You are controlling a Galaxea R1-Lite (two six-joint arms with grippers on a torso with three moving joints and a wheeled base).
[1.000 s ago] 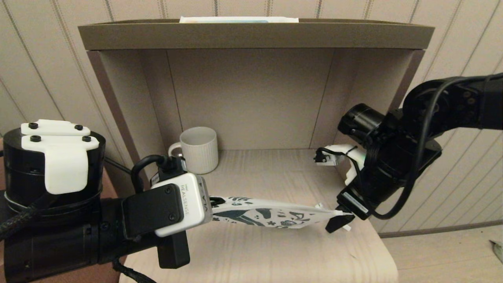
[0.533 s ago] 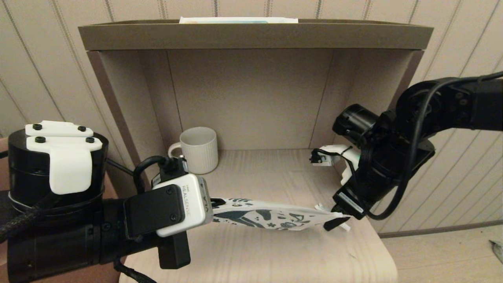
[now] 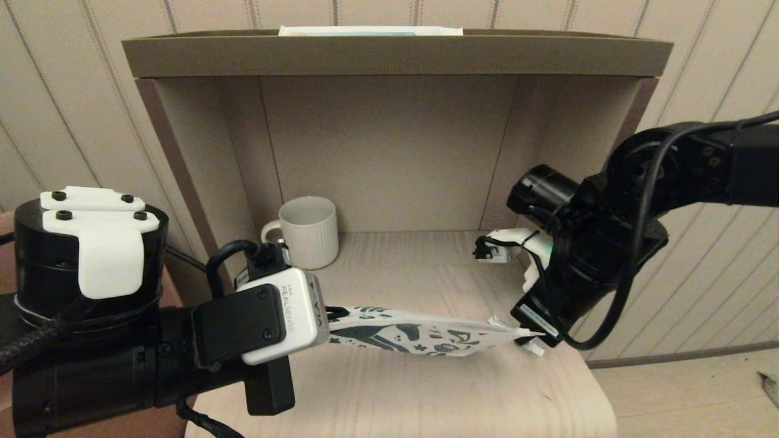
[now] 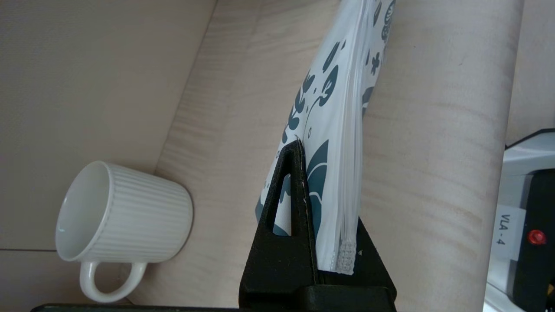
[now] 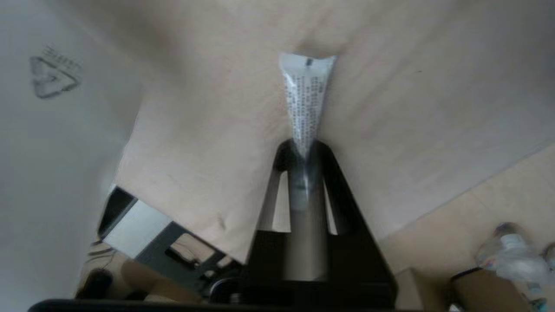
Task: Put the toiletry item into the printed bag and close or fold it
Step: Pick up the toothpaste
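Observation:
The printed bag [image 3: 420, 334] hangs stretched sideways a little above the shelf floor, its zip edge on top. My left gripper [image 3: 331, 316] is shut on the bag's left end; in the left wrist view its black fingers [image 4: 299, 182] pinch the printed bag [image 4: 334, 130] beside the zip strip. At the bag's right end, near the white slider [image 3: 494, 319], my right gripper [image 3: 528, 337] is shut on the toiletry item [image 5: 308, 95]. This slim white tube points its crimped end away from the right gripper [image 5: 304, 151], and only a white tip of the toiletry item [image 3: 535, 349] shows in the head view.
A white ribbed mug [image 3: 307, 231] stands at the back left of the shelf floor [image 3: 414, 267]. Side walls, a back wall and a top board [image 3: 395, 55] enclose the cubby. The shelf's front edge lies well in front of the bag.
My right arm has shifted a little left and turned, bringing its gripper tip closer against the bag's right end. The left gripper and bag have hardly moved.

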